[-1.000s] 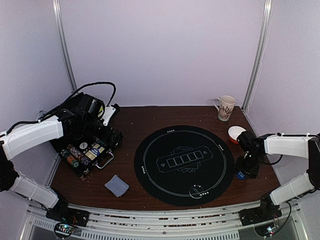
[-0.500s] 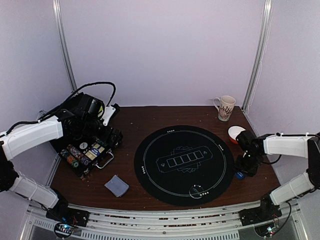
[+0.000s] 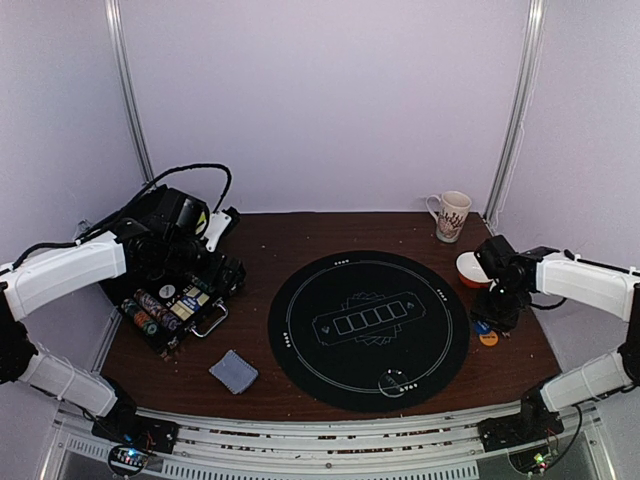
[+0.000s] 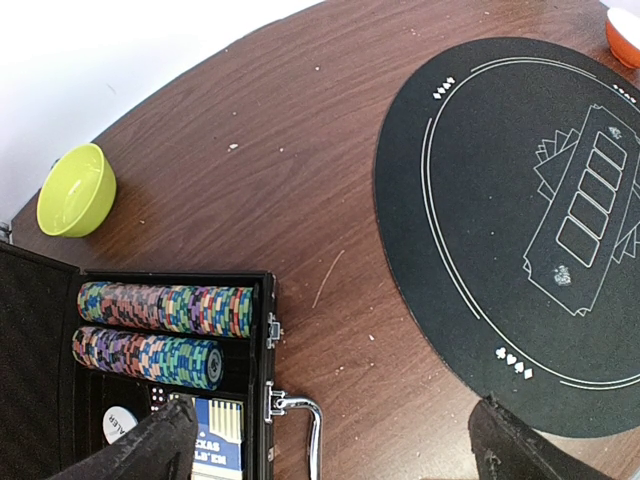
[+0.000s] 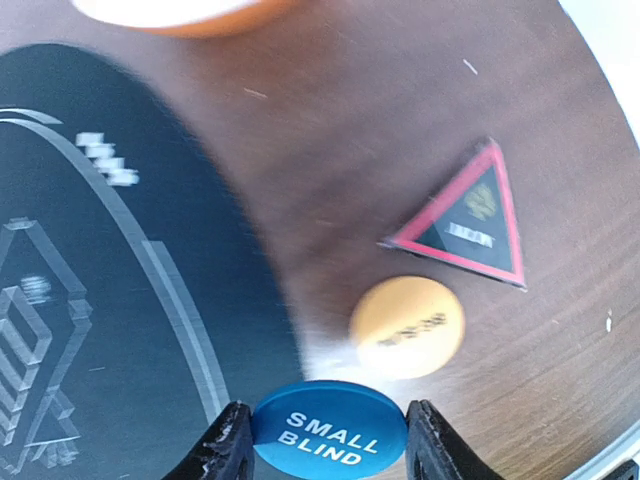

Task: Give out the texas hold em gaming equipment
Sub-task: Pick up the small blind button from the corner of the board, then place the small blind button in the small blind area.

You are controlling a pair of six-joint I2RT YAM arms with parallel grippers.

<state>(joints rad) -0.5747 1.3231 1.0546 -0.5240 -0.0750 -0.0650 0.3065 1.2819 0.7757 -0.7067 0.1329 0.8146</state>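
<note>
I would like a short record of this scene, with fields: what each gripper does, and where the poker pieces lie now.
left gripper: open, empty, over the edge of the open case
right gripper: closed on the blue Small Blind disc, beside the right edge of the mat
orange disc: flat on the table, next to the blue disc
red triangle marker: flat on the table, past the orange disc
chips: two rows inside the case
cards: inside the case, beside the chips
</note>
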